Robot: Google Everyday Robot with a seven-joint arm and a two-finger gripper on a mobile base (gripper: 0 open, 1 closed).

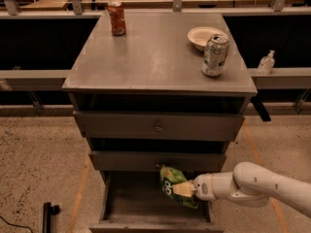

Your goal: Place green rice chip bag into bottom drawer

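carrying step: the end effector [187,190], reaching in from the right, grips the green rice chip bag [170,184] above the right half of the open bottom drawer [127,200]. next move probably calls for lowering it, then letting go inside.

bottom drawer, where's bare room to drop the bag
Inside the bottom drawer, the floor is bare from the left wall to the green rice chip bag. The right side is crowded: the gripper, shut on the bag, hangs over it.
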